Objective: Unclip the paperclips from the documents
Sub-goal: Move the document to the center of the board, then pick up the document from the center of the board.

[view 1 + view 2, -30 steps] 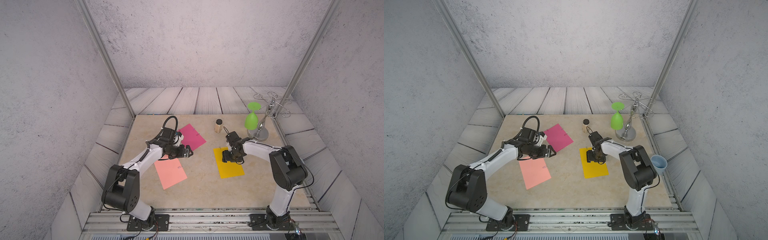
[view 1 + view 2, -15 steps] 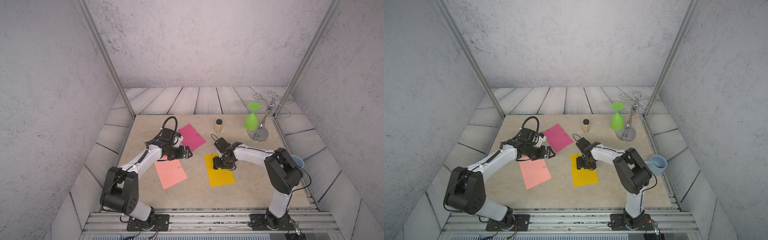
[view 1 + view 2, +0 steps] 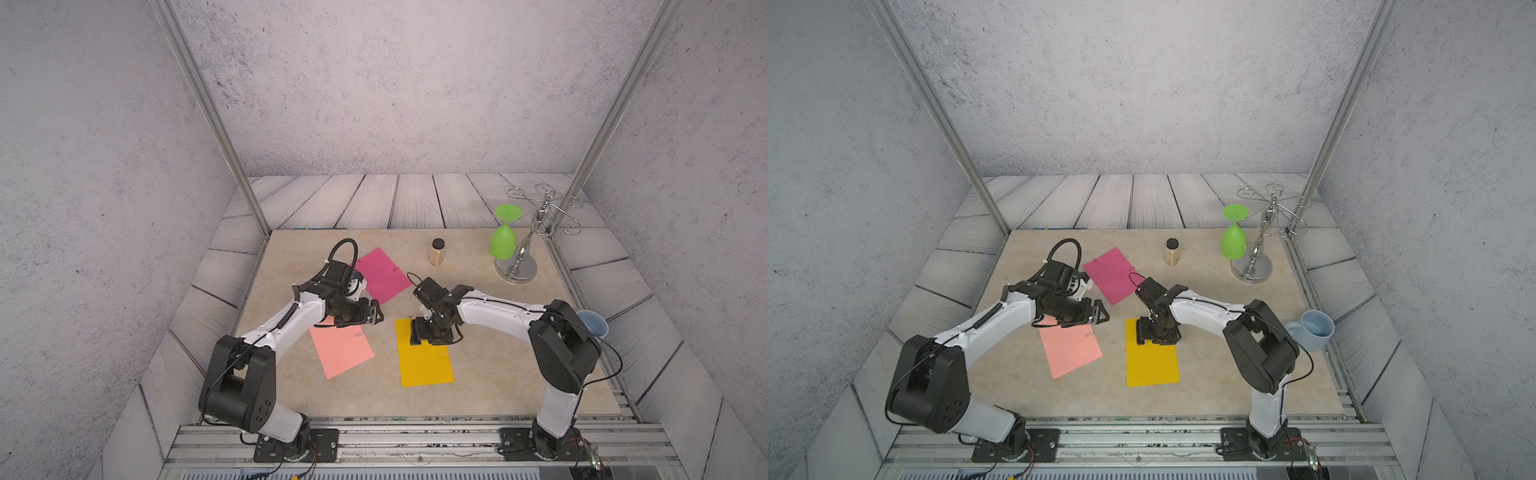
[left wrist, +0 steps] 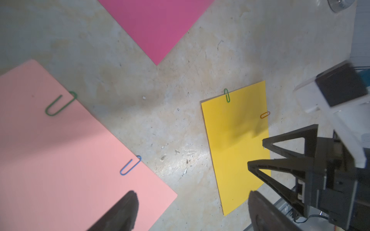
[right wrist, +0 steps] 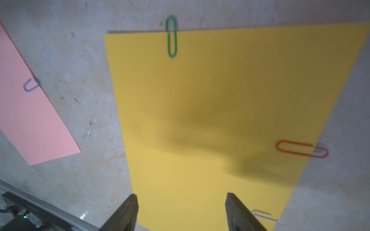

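The right fingers (image 5: pixel 128 214) stand apart, gripping nothing, low over one end of the yellow sheet (image 5: pixel 200 100); whether they press the paper is hard to tell. Three paperclips ride that sheet's edges: a green paperclip (image 5: pixel 171 38), a red paperclip (image 5: pixel 302 149) and a pale paperclip (image 5: pixel 264 216) just beside one finger. The left fingers (image 4: pixel 122 212) are spread wide and empty above the far edge of the salmon sheet (image 4: pixel 60 160), which carries a blue paperclip (image 4: pixel 130 165) and a second green paperclip (image 4: pixel 60 105) along one side. The magenta sheet (image 3: pixel 380 274) lies beyond, near the left arm's wrist. All three sheets lie flat and apart on the tabletop (image 3: pixel 498 374). Toward the back stand a small capped bottle (image 3: pixel 436 251) and a metal rack (image 3: pixel 519 266) holding an upturned green glass (image 3: pixel 503 241); a blue mug (image 3: pixel 1314 328) sits near the right arm.
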Motion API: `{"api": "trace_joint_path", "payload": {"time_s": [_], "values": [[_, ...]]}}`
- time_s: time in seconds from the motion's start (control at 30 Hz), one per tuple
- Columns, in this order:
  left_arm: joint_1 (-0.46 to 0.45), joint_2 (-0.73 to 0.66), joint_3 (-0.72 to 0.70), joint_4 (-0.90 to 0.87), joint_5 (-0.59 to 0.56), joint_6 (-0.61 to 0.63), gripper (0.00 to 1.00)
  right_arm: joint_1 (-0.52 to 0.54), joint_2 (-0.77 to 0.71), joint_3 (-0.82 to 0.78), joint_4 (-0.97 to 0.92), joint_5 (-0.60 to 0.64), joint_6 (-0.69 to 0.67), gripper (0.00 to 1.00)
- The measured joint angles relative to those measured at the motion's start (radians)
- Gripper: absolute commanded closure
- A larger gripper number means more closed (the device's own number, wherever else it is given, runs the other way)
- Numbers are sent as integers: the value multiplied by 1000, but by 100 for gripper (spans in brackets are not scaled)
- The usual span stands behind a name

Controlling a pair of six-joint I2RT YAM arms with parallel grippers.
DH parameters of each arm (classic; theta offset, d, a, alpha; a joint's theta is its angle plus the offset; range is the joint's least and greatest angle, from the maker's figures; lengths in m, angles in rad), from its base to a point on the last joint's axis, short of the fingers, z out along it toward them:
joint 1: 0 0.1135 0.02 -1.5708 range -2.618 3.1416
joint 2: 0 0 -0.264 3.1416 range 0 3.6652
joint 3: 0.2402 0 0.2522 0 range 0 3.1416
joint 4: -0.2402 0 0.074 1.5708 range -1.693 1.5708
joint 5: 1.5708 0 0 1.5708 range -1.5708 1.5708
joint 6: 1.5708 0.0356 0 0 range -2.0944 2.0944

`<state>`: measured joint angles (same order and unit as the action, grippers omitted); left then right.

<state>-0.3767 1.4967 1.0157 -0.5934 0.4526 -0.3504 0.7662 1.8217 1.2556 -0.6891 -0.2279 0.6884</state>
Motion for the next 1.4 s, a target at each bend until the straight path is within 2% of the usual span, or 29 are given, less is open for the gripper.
{"api": "trace_joint_path", "payload": {"time_s": [0.27,0.4,0.53,0.8,1.1,1.4], "values": [[-139,35,-8,-9,-30,-83,23,-24,-143,-55,-69,87,-138,29],[-200,69,-13,3,-48,-141,36,-51,-229,-120,-58,142,-184,33],[-236,96,-21,36,-68,-200,51,-104,-244,-153,-29,122,-210,34],[-303,179,-40,154,-108,-300,68,-162,-244,-259,67,14,-233,38],[-314,216,-73,222,-148,-352,72,-216,-232,-310,144,-70,-237,49],[-314,240,-64,250,-140,-358,74,-216,-182,-333,195,-119,-228,50]]}}
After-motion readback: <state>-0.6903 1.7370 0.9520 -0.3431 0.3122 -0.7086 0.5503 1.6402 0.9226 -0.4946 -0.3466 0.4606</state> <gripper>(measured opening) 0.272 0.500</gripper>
